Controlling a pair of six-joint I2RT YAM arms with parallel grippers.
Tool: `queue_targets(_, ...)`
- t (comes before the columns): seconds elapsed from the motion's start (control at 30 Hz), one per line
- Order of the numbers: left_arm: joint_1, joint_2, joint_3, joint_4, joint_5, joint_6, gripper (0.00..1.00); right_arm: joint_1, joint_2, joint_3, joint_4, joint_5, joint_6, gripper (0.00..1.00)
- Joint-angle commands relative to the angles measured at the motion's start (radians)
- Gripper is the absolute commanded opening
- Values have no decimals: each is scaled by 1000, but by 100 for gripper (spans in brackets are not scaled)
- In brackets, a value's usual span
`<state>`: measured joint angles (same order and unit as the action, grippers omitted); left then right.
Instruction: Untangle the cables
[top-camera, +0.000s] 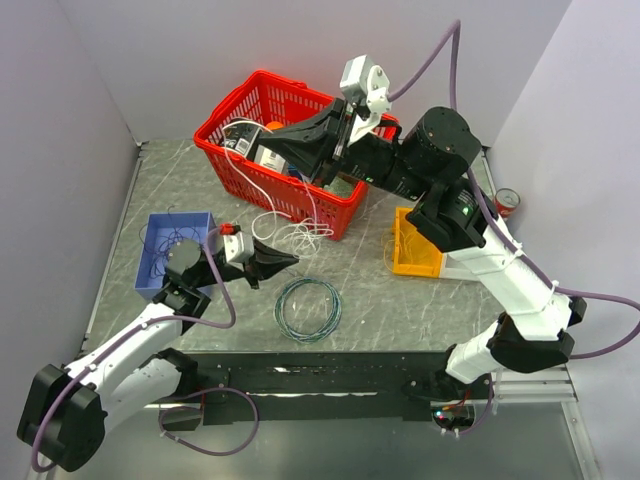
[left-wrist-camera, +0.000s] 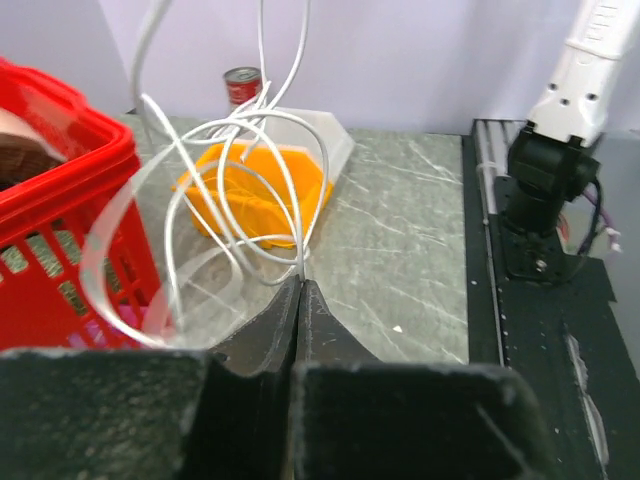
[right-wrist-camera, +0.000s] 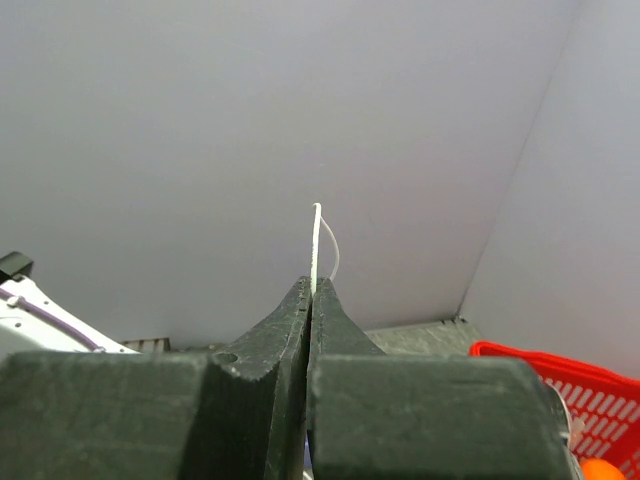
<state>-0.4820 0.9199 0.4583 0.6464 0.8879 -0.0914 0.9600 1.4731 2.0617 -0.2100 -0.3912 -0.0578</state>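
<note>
My left gripper (top-camera: 285, 262) sits low over the bench (top-camera: 420, 300), jaws clamped shut on a thin white looping cable (left-wrist-camera: 240, 200). The right gripper (right-wrist-camera: 311, 285), raised at its 12 o'clock above the red plastic basket (top-camera: 229, 100), has its jaws shut on seemingly the same cable's end, likely to stretch the loops apart.

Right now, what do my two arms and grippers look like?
The left arm and right arm have white shells with black joints. The left gripper and right gripper carry black wedge-shaped fingers tapering to thin tips. Lilac hoses loop along each.
</note>
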Motion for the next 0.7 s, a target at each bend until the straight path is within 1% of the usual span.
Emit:
queue_targets(0.0,-4,-15,-7,-20,-92,25,1,-3,-53,-15,-3,67,-33,0)
queue_targets(0.03,-4,-26,-12,-48,-115,41,1,-9,-54,-14,-14,78,-34,0)
queue_targets(0.07,-4,-29,-23,-100,-168,59,1,-20,-53,-6,-20,101,-33,0)
queue_targets(0.1,-4,-35,-30,-129,-191,114,1,-50,-48,0,-31,113,-30,0)
queue_targets(0.2,8,-59,-66,-216,-251,189,1,-107,-45,11,-71,172,-22,0)
queue_targets(0.23,13,-72,-75,-234,-260,200,1,-165,-45,14,-81,173,-10,0)
queue_targets(0.3,20,-82,-95,-293,-265,245,1,-226,-42,26,-94,144,44,0)
queue_targets(0.33,20,-93,-107,-313,-268,257,1,-281,-40,32,-101,143,50,0)
queue_targets(0.6,45,-124,-119,-484,-284,407,1,-357,-65,98,-164,242,-22,0)
queue_targets(0.67,51,-139,-124,-527,-285,435,1,-394,-74,110,-170,281,-31,0)
